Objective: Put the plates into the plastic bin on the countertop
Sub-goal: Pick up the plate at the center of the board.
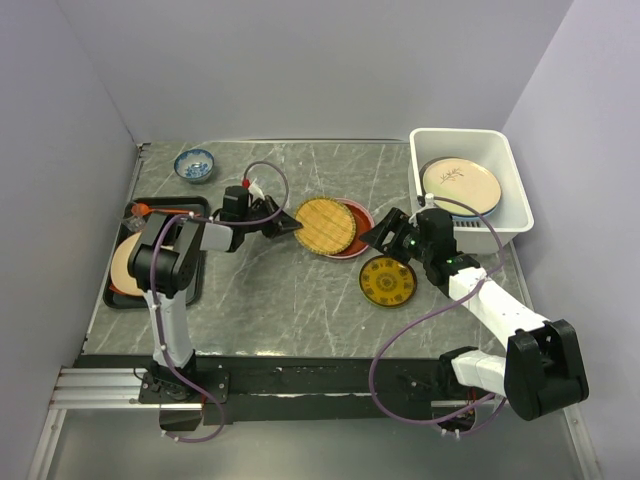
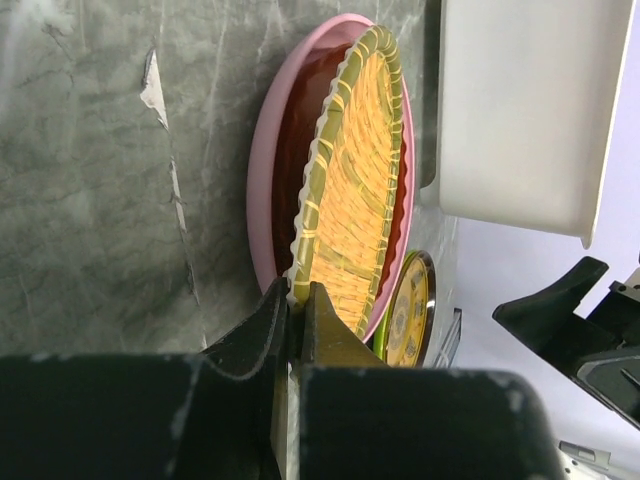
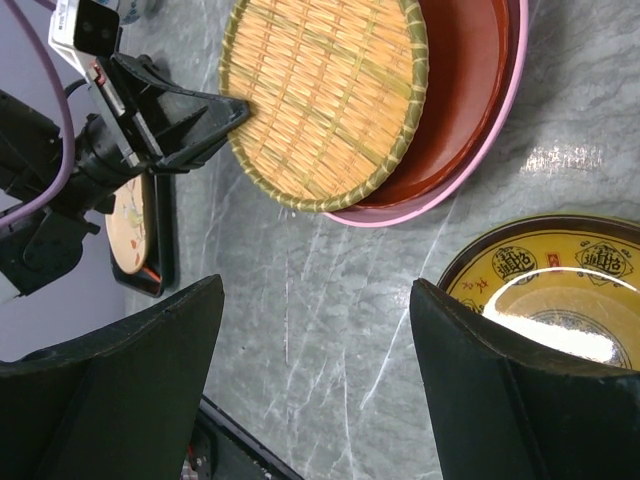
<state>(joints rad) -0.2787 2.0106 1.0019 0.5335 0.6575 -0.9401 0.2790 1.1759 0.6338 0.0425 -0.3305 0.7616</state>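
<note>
Left wrist view, L hand (image 2: pixel 297 297) clamped on rim of woven plate (image 2: pixel 355 190), R hand (image 3: pixel 318 305) wide open, beside yellow plate (image 3: pixel 560 290)

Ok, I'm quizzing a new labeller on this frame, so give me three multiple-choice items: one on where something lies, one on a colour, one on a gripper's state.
1. Where is the cream leaf-sprig plate?
A) on the black tray
B) in the plastic bin
C) on the bare countertop

2. What colour is the rim of the lower plate, the one under the woven plate?
A) green
B) blue
C) pink

3. What is the left gripper doing?
A) shut on the woven plate's rim
B) open above it
C) shut on nothing

Answers:
1 B: the top view shows it lying inside the bin.
2 C: a pink edge rings its red inside in both wrist views.
3 A: the left wrist view shows both fingers pinching the woven rim.
</note>
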